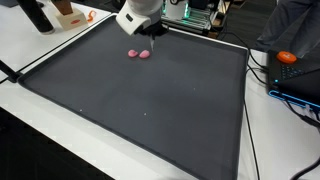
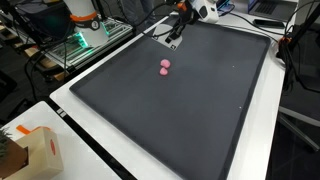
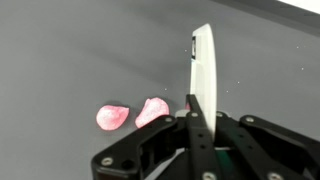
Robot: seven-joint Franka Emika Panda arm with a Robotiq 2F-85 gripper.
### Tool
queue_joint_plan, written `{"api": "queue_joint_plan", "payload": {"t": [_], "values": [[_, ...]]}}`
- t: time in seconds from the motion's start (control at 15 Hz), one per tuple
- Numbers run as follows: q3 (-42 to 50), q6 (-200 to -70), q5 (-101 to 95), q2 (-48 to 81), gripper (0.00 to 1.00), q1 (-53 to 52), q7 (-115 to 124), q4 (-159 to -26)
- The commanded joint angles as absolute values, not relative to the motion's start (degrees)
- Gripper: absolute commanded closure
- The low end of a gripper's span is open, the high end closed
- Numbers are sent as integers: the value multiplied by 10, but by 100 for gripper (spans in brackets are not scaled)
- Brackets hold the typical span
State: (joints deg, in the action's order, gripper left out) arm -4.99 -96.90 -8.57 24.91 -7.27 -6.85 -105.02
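Two small pink pieces (image 3: 130, 114) lie side by side on the black mat (image 3: 60, 50), to the left of the jaws in the wrist view. They appear in both exterior views (image 1: 138, 53) (image 2: 165, 67). My gripper (image 3: 196, 106) is shut on a thin white flat strip (image 3: 202, 62) that sticks out past the fingers, its edge towards the camera. The gripper (image 1: 154, 30) (image 2: 172, 38) hangs near the mat's far edge, just beyond the pink pieces and slightly above the mat. What kind of tool the strip is cannot be told.
The black mat (image 1: 140, 110) covers most of a white table (image 2: 90, 140). A cardboard box (image 2: 32, 150) stands at one corner. An orange object (image 1: 287, 57), cables and a blue-edged device (image 1: 300, 85) lie beside the mat. Green-lit equipment (image 2: 85, 40) stands behind.
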Motion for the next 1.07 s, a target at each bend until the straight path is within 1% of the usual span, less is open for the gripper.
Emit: {"api": "queue_joint_plan", "payload": {"t": [0.0, 0.4, 0.47, 1.0], "values": [[-51, -971, -80, 225, 99, -63, -73, -1042], [-42, -986, -64, 171, 99, -40, -76, -1028], [-43, -973, -79, 199, 96, -49, -68, -1013], [-42, -973, -75, 178, 96, -42, -69, -1013]]}}
